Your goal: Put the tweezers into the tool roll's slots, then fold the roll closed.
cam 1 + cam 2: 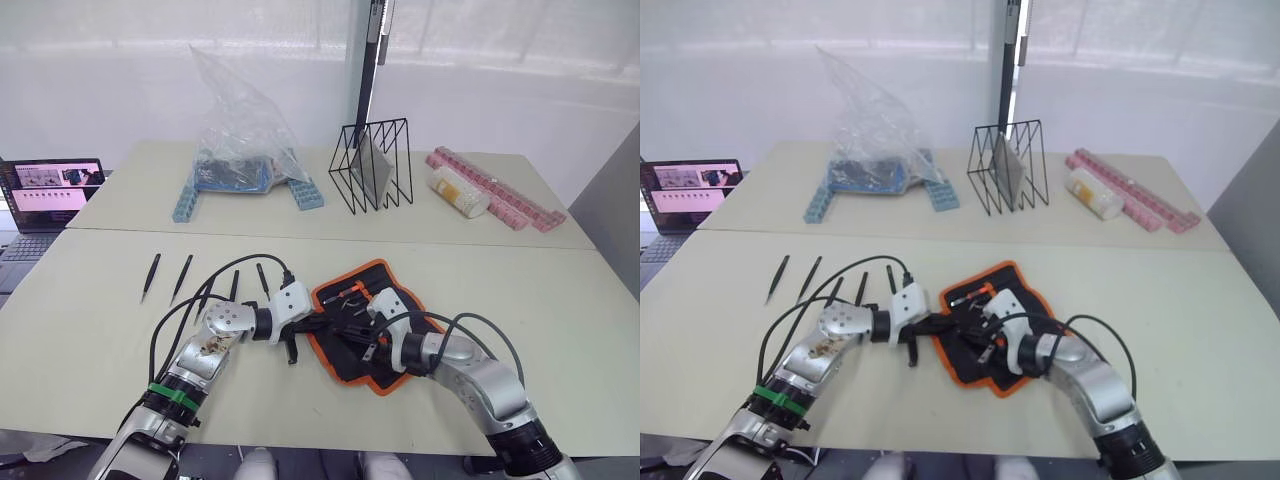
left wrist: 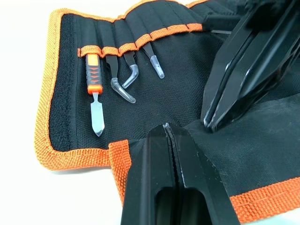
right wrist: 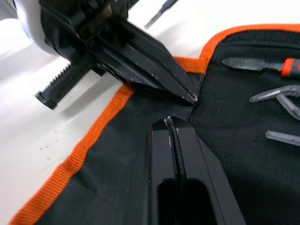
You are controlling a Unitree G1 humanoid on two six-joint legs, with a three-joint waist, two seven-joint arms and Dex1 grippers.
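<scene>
Lay open near the tabletop's front edge: black fabric tool roll with orange edging (image 1: 362,322). Pinched its fabric from opposite sides with left gripper (image 2: 169,136) and right gripper (image 3: 171,125), fingers closed. Slim black pointed tweezers (image 1: 150,276) rested loose toward the left edge.

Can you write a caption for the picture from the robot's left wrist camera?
Both grippers, left and right, pinch shut on the open tool roll.
</scene>
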